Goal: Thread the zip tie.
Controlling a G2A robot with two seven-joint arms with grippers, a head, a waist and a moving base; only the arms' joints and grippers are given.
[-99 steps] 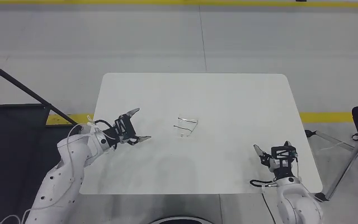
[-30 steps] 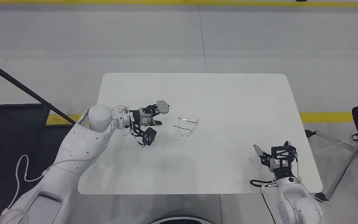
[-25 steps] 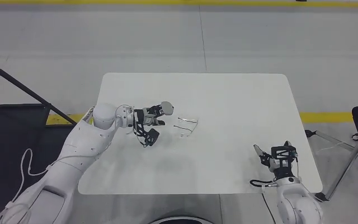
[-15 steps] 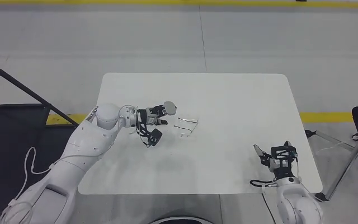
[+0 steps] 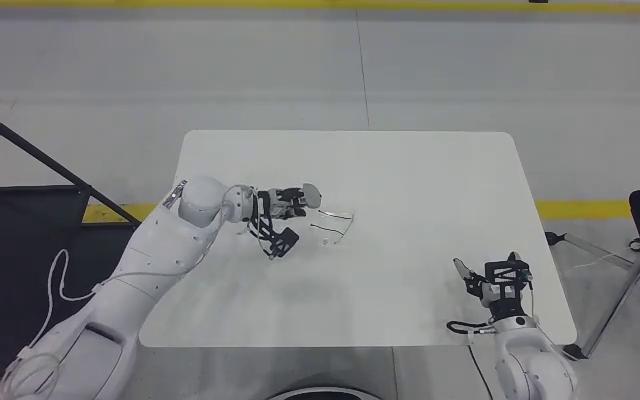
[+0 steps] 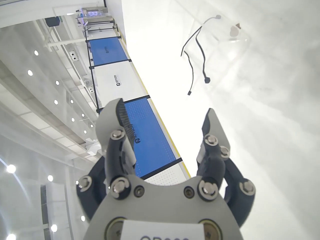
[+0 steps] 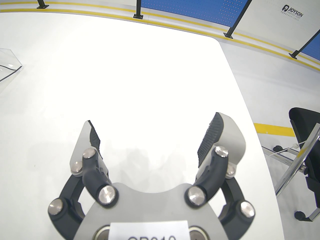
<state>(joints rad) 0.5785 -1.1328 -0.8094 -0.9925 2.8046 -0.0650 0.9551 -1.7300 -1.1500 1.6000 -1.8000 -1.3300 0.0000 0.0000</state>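
Hovering over the desk (image 5: 430, 170) left of its middle, the left end effector (image 5: 300, 215) (image 6: 163, 112) has its fingers spread wide and holds nothing. The zip tie (image 5: 335, 225) (image 6: 197, 51) is held up by a clear stand near the desk's middle, just beside those fingertips on the side toward the right edge, not touching them. From the left wrist it shows as 2 thin black strands, each with a small head, held by the clear stand (image 6: 220, 33). The right end effector (image 7: 153, 123) sits over the near right corner, fingers also spread and empty, well apart from the zip tie.
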